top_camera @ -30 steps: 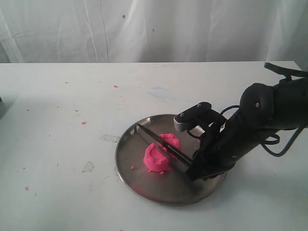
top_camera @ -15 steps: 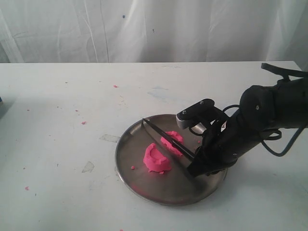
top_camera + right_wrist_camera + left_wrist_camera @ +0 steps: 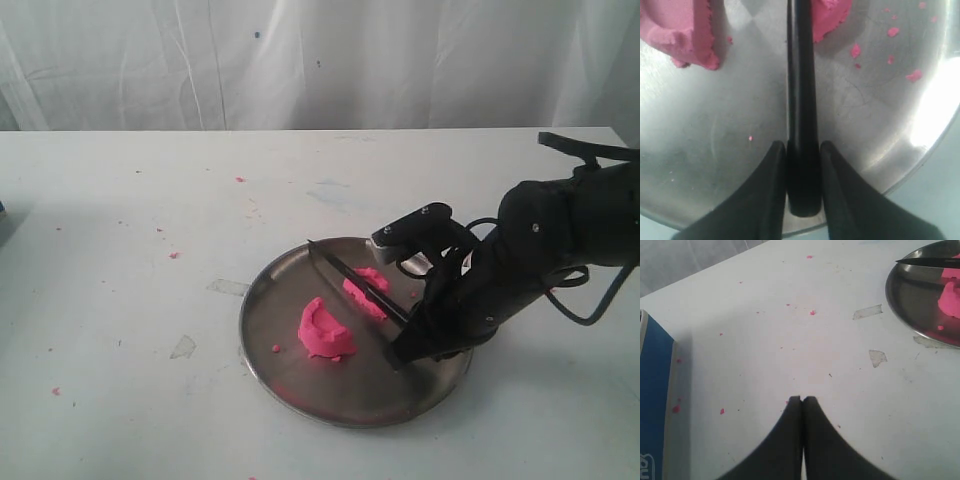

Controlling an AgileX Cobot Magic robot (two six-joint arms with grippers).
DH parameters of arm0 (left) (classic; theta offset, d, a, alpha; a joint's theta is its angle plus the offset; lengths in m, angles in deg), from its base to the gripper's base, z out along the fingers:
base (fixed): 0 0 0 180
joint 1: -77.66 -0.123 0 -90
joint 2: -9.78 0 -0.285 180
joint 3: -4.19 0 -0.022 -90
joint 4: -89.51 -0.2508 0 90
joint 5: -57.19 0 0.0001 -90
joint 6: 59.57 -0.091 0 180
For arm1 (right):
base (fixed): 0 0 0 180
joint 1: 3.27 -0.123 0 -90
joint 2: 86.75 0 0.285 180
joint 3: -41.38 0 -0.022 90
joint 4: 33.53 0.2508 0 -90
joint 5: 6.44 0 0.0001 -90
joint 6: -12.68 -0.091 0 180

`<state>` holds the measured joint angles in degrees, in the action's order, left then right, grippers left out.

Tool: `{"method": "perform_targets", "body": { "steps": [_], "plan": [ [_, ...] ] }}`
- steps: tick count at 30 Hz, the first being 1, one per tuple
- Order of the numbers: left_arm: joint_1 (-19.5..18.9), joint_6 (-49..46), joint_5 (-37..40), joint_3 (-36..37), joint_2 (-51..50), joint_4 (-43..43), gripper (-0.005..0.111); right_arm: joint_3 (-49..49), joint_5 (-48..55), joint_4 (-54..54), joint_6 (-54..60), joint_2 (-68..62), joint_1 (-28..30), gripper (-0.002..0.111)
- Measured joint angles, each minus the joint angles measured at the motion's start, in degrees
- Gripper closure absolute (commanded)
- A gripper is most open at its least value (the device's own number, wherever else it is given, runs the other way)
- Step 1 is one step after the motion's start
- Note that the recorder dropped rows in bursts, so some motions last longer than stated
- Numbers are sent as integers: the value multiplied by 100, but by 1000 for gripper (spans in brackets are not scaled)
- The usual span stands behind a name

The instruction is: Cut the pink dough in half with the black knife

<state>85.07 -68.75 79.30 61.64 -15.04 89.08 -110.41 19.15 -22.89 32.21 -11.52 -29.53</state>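
right gripper (image 3: 801, 150) pinching black knife (image 3: 352, 282) by handle, blade raised over the back piece | pink dough (image 3: 325, 328) in two chunks on steel plate (image 3: 290, 375) | left gripper (image 3: 802, 401) pressed together, parked clear over table (image 3: 790, 340)

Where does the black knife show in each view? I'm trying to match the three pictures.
Exterior view: the black knife slants over the steel plate, above the back pink dough half.
Left wrist view: only its tip, at the plate's far edge.
Right wrist view: its handle, clamped in the right pincer.
Shared landmark: the steel plate.
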Motion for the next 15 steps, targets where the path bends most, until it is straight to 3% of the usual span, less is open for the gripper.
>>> {"method": "perform_targets", "body": {
  "steps": [15],
  "plan": [
    [0, 0, 10, 0, 0, -22, 107, -114, -47, 250, -27, 161, 0, 108]
  ]
}}
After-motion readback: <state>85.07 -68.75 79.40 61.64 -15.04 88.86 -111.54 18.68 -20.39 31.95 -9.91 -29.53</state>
